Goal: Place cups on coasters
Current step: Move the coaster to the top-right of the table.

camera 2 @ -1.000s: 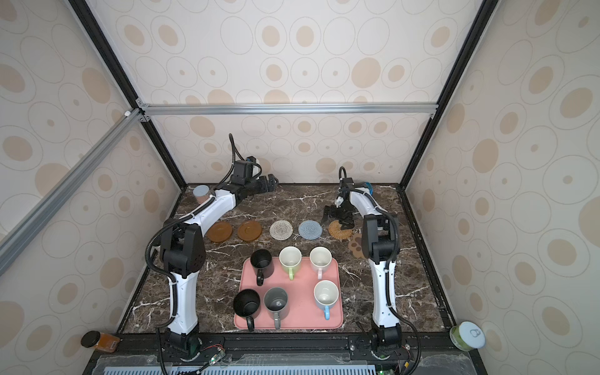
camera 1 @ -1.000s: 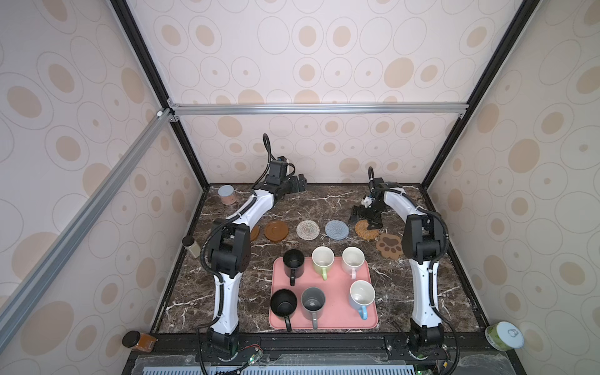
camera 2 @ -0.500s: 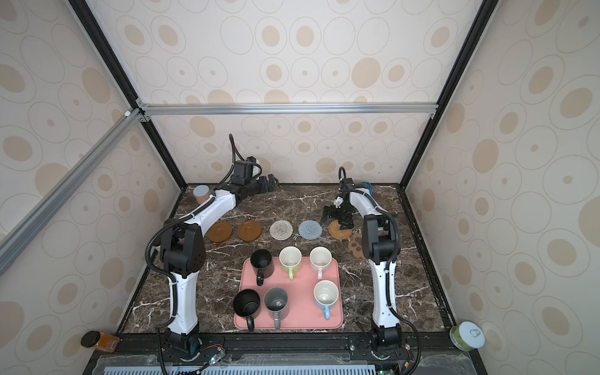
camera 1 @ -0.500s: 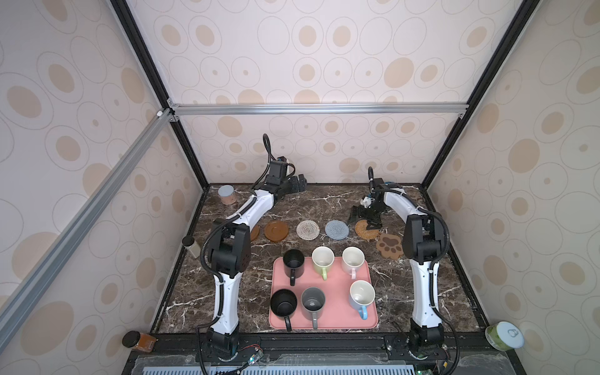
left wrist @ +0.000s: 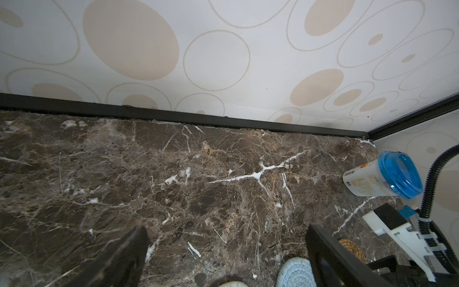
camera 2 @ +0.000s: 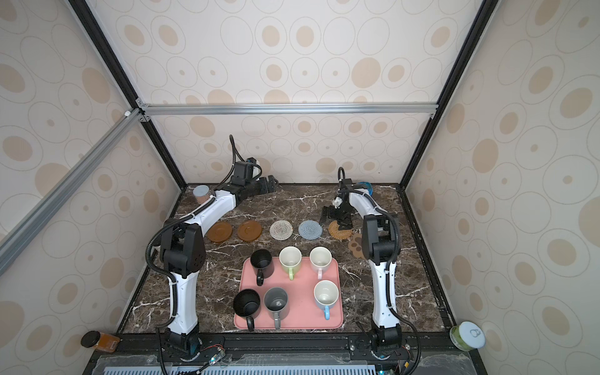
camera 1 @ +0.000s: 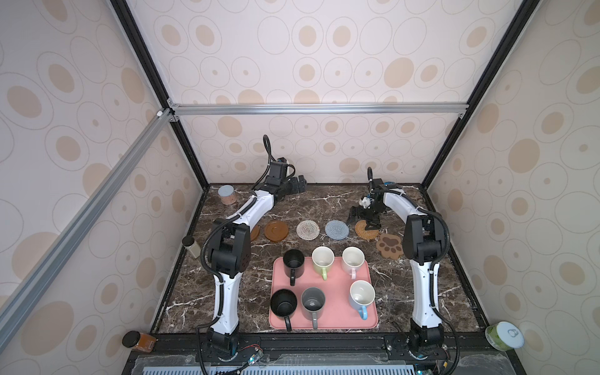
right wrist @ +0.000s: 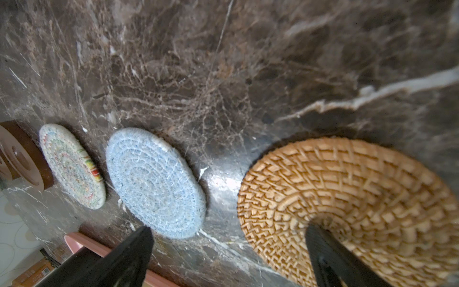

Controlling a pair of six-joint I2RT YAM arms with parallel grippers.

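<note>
Presently 6 glossy ceramic cups (camera 1: 323, 259) stand on the smooth pink tray (camera 1: 337, 319), nearside. The right gripper (right wrist: 227, 234), jaws wide, straddles the gap between rattan coaster (right wrist: 347, 188) and blue-grey woven coaster (right wrist: 154, 181). The left gripper (left wrist: 224, 231), equally wide, hangs over far marble (left wrist: 198, 174).

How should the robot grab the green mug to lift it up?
Probably its rim, from straight above. The light green mug stands upright, mouth open, so one finger can go inside. Pinch the far wall, opposite the handle; the neighbouring black mug and white-pink mug crowd its sides.
</note>
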